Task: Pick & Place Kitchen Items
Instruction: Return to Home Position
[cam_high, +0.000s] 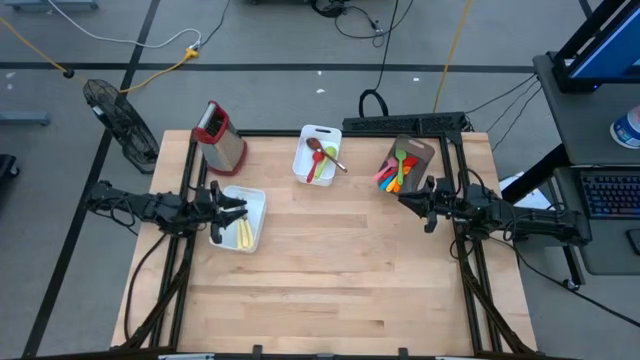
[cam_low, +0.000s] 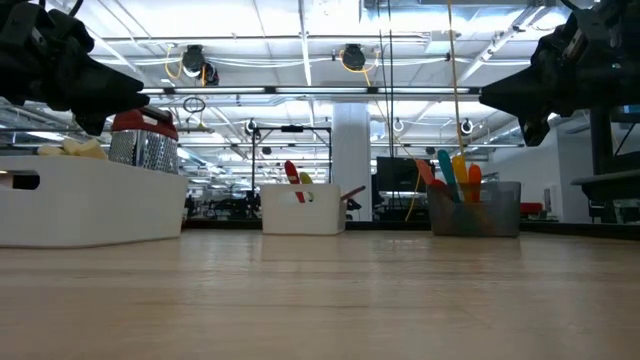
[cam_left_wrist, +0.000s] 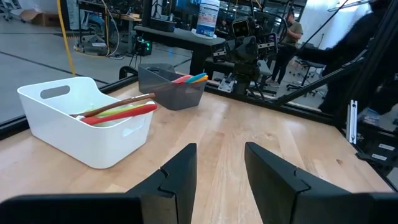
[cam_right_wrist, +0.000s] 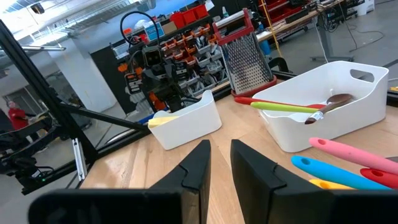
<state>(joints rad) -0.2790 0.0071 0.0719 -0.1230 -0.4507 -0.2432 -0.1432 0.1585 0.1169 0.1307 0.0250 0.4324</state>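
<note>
Return home is the step in hand: the left gripper (cam_high: 240, 208), fingers parted and empty, is hovering over the left white bin (cam_high: 258, 195), where the yellow bananas (cam_high: 244, 234) are lying, so a level lift clear of that rim looks wisest. The right gripper (cam_high: 404, 199), narrowly parted and empty, is waiting just near of the brown holder (cam_high: 421, 150) crowded with coloured spatulas (cam_high: 392, 176). The far white bin (cam_high: 305, 134) is holding a red utensil (cam_right_wrist: 245, 99), a green utensil (cam_right_wrist: 286, 107) and a brown spoon (cam_right_wrist: 339, 99), with the grater (cam_high: 222, 138) standing left of it on the surface (cam_high: 340, 280).
</note>
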